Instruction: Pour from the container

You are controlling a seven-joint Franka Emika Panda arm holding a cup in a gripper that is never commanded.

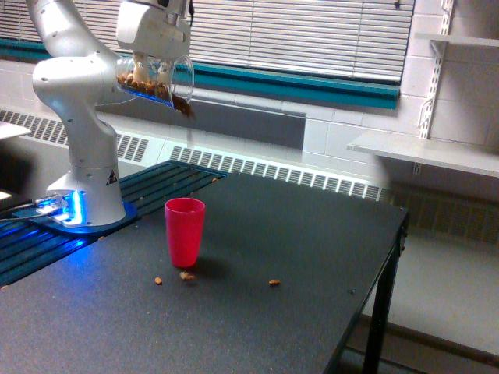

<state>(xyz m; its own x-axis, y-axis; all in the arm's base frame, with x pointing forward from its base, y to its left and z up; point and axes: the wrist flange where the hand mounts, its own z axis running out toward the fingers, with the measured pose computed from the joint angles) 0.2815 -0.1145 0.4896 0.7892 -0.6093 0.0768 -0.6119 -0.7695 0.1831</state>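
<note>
We find the pincer (150, 62) high above the worktop (296, 257), closed around the body of the container (158, 81), a clear plastic cup laid almost on its side with its flared rim turned toward the exterior view's right and tipped downward. Brown nuts lie along its lower wall and have gathered at the lip, some appearing to be on the point of leaving it.

Well below the pincer and slightly to the exterior view's right stands the red cup (185, 231), upright and mouth open. Three stray nuts (187, 275) lie on the worktop near its base, so we judge the stream is missing the mouth in part.

As to handling, we judge the container light, thin-walled and smooth; hard squeezing would likely buckle it, and a loose hold may let it twist. The mid-body grip, clear of the rim, looks sound. The nuts are loose and hard and, we expect, will bounce and scatter from this height.
</note>
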